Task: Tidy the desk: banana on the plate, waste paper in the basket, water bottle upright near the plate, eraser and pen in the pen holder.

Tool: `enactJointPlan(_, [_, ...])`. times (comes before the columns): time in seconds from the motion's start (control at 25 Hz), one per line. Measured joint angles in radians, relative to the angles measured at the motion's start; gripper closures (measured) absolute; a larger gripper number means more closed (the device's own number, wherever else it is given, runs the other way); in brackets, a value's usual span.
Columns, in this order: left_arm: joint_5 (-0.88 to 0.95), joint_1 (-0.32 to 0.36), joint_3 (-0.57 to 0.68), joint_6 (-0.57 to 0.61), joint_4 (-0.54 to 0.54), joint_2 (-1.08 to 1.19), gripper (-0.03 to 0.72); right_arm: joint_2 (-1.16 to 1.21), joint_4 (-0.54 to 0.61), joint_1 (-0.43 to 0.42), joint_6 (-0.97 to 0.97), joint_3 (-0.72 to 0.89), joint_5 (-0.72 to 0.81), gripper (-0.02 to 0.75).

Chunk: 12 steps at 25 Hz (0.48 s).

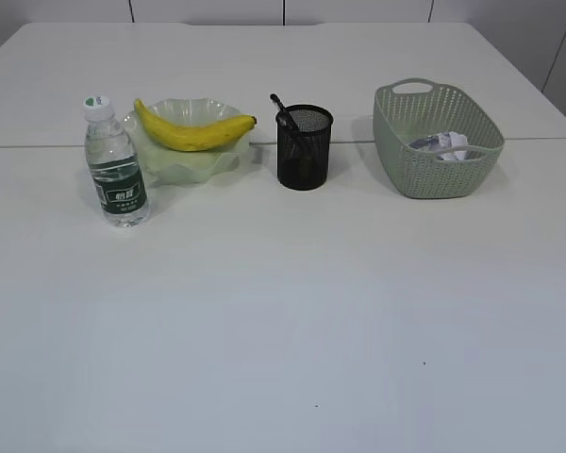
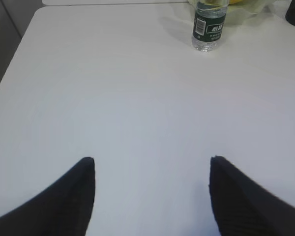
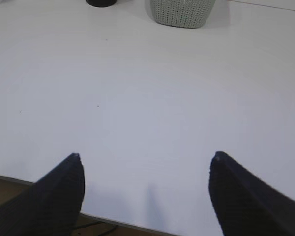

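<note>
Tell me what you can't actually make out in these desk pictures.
- Eraser: none visible; the dark mesh of the pen holder hides its contents, exterior view.
- Pen: only its top shows.
- Waste paper: partly hidden by the basket wall.
- Water bottle: cap cut off, left wrist view.
- Bottle label text: too small.

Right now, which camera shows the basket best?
The exterior view: the whole basket shows, from its handle and rim down to its base, with the paper inside. The right wrist view catches only its lower wall at the top edge. The left wrist view does not show it.
</note>
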Motion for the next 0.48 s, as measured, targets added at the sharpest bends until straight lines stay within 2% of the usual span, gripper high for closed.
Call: enactJointPlan(0.48, [0.000, 0.000, 0.000, 0.000, 0.000, 0.000, 0.171, 0.000, 0.000, 0.000, 0.000, 0.000, 0.000, 0.150])
